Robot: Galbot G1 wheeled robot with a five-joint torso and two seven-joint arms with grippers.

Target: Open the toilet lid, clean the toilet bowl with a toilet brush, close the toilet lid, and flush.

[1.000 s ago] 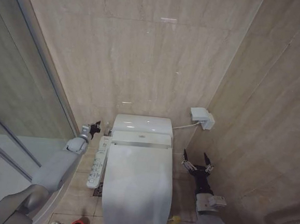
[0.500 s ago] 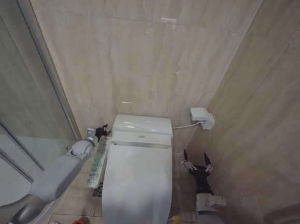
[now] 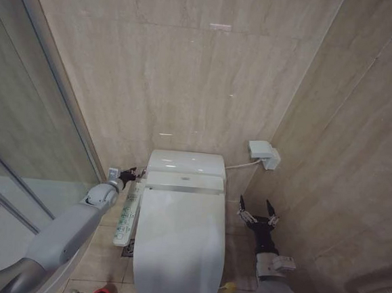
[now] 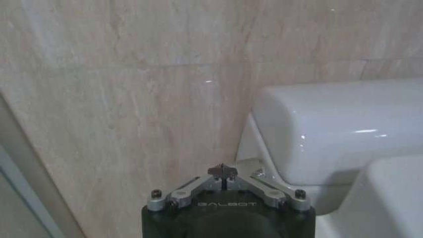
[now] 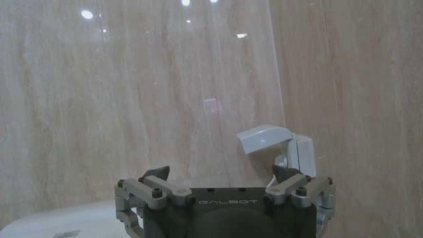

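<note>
We see our arms sheathed in smooth matte grey shells with rounded joints; our left gripper (image 4: pixel 223 172) has silver linkage bars, black screws and small black tips; our right gripper (image 5: pixel 221 174) shows the same silver links; both black housings read GALBOT.

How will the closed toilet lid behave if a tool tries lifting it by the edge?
The toilet lid looks glossy, so it is probably slippery. It seems one rigid piece, likely swinging up stiffly at the tank end. Being large, it may drop if released partway.
</note>
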